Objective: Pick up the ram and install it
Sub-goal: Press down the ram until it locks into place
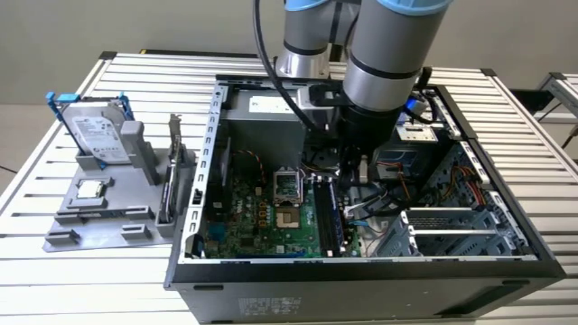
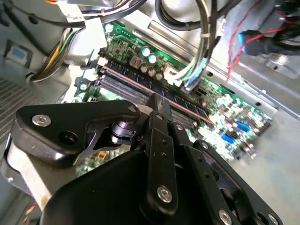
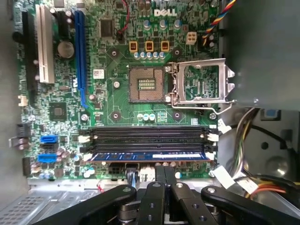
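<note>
In the motherboard [image 3: 117,93] slot, ram [image 3: 150,156] apparently seated, fingers [image 3: 164,176] pressed together just beside it.

Even, soft light falls from above on the slatted table [image 1: 81,88], bright and without hard shadows. The case [image 1: 361,271] interior is dimmer, and the arm [image 1: 388,54] shades its middle. Pale glare sits on the arm's grey tube. In the first wrist view the motherboard [image 3: 117,93] is crisp and well lit. In the second wrist view the near gripper [image 2: 157,108] is sharp, with glare on metal at one corner.
</note>
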